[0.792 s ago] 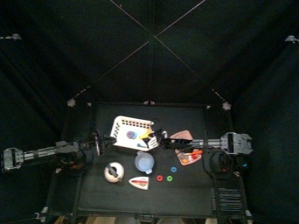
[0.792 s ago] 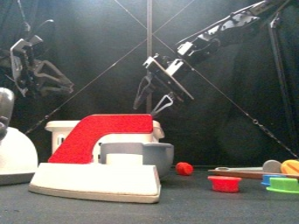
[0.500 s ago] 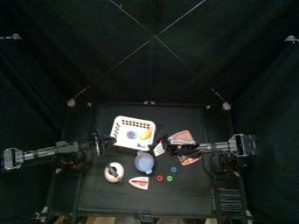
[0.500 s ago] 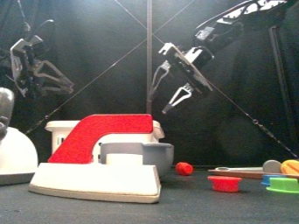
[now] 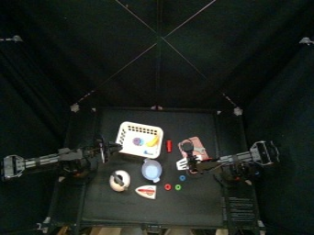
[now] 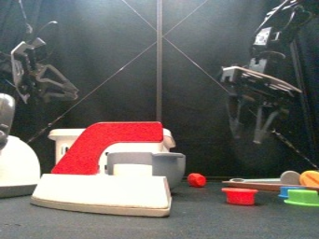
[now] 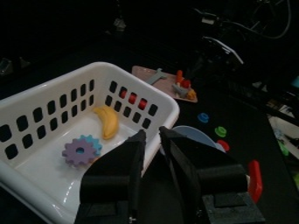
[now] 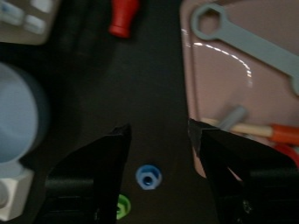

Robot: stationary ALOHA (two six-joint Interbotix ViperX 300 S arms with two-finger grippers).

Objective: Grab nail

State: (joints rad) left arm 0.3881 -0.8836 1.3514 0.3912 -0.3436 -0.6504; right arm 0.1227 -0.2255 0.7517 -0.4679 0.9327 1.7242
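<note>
A small red peg with a wider head (image 8: 122,16), seemingly the nail, lies on the black table between the white basket (image 5: 139,138) and the pink tray (image 5: 190,147). It also shows in the top view (image 5: 168,145). My right gripper (image 8: 163,175) is open and empty. It hangs above the table at the tray's front edge (image 5: 196,163) and is high in the front view (image 6: 253,126). The nail is well beyond its fingertips. My left gripper (image 7: 152,153) hangs open beside the basket at the table's left.
The pink tray (image 8: 233,61) holds a grey wrench (image 8: 239,31) and a grey tool with a red handle (image 8: 251,122). A blue ring (image 8: 149,178) and a green ring (image 8: 122,207) lie under the right gripper. A blue bowl (image 5: 151,171) and a red-and-white toy iron (image 6: 106,173) stand in front.
My right gripper has drawn back to the right and toward the table's front, from near the basket to the tray's front edge. The left arm has not moved.
</note>
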